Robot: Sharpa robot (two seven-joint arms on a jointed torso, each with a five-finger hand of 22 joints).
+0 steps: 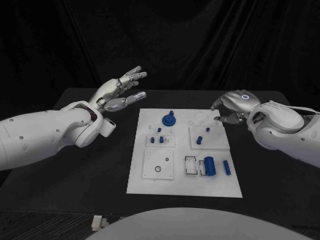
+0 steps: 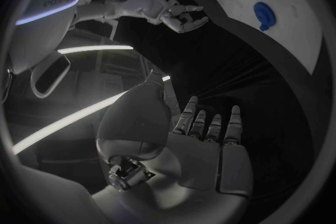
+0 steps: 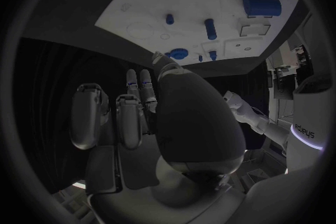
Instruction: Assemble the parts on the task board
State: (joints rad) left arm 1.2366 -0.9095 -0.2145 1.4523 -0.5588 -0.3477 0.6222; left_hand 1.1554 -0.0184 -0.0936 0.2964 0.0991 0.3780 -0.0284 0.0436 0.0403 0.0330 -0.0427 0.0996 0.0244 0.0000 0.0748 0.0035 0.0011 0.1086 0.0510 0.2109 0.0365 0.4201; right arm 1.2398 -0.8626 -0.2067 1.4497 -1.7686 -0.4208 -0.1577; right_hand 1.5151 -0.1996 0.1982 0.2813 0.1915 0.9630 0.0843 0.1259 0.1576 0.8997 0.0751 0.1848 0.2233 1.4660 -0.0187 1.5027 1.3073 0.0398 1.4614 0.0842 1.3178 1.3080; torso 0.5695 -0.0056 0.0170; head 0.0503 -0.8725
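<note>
Looking down from the head camera, I see the white task board (image 1: 149, 182) lying flat in the middle of the black surface (image 1: 81, 175). Blue parts sit on it: a round disc with a peg (image 1: 169, 119) near the far edge, small pegs (image 1: 156, 139) left of centre, an upright pin (image 1: 200, 140) right of centre, and a thick cylinder (image 1: 210, 165) beside a slim rod (image 1: 226, 168) toward the near right. My left robot hand (image 1: 122, 91) hovers above the surface to the left of the board's far corner, released, fingers spread, grasping nothing. My right robot hand (image 1: 232, 106) hangs over the board's far right corner, fingers curled downward; it does not touch the board. The right wrist camera shows these fingers (image 3: 129, 117) close together with nothing between them.
</note>
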